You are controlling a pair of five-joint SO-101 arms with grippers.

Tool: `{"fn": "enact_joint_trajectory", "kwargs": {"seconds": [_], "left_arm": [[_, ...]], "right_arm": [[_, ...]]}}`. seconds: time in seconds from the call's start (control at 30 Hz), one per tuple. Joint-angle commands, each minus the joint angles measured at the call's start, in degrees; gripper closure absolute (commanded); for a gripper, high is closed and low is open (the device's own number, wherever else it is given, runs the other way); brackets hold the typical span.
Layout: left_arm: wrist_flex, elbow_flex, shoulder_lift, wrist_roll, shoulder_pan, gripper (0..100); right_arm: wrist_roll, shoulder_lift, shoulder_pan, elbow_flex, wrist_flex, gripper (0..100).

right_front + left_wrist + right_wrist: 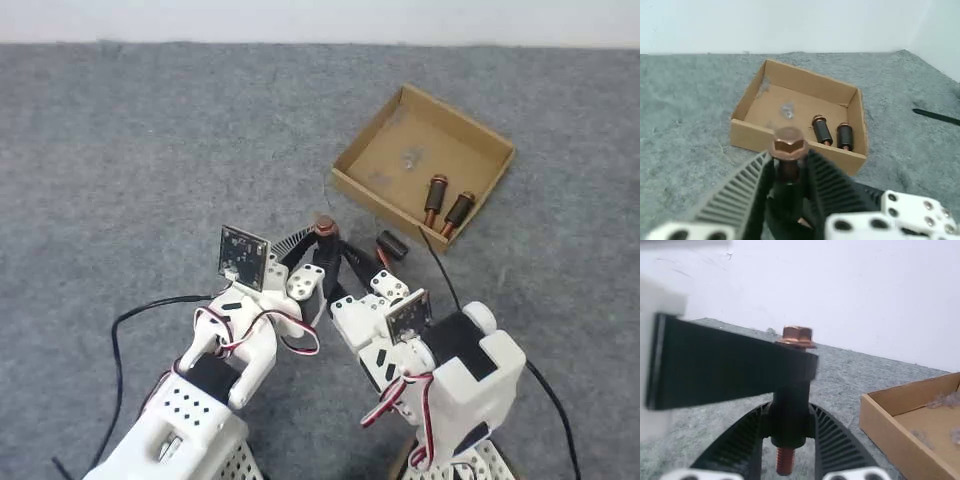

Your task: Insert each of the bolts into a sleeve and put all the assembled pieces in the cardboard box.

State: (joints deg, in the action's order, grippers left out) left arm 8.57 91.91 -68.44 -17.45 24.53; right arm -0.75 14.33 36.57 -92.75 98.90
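While the bolt (325,226) stands straight up, head on top, pushed through the sleeve (789,395), the left claw (789,162) pinches the bolt and the right claw (789,414) pinches the sleeve — the box (380,205) lies just ahead, nearer the right claw.

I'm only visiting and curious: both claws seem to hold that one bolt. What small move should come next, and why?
Probably the left gripper should open and let go. The bolt already sits through the sleeve, its thread poking out below. The right gripper grips that sleeve, so it could carry the piece to the cardboard box.
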Motion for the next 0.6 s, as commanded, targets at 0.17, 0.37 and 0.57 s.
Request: {"fn": "enact_joint_trajectory", "kwargs": {"seconds": [0.17,0.37,0.57], "left_arm": [[-1.05,-0.04,-0.35,-0.88,0.35,82],[-1.05,-0.22,-0.35,-0.79,0.35,82],[-1.05,-0.13,-0.35,-0.7,-0.09,82]], "right_arm": [[0.79,-2.86,-1.27,-1.67,1.36,99.2],[0.79,-2.77,-1.27,-1.67,1.36,99.2],[0.79,-2.86,-1.36,-1.67,1.36,99.2]]}}
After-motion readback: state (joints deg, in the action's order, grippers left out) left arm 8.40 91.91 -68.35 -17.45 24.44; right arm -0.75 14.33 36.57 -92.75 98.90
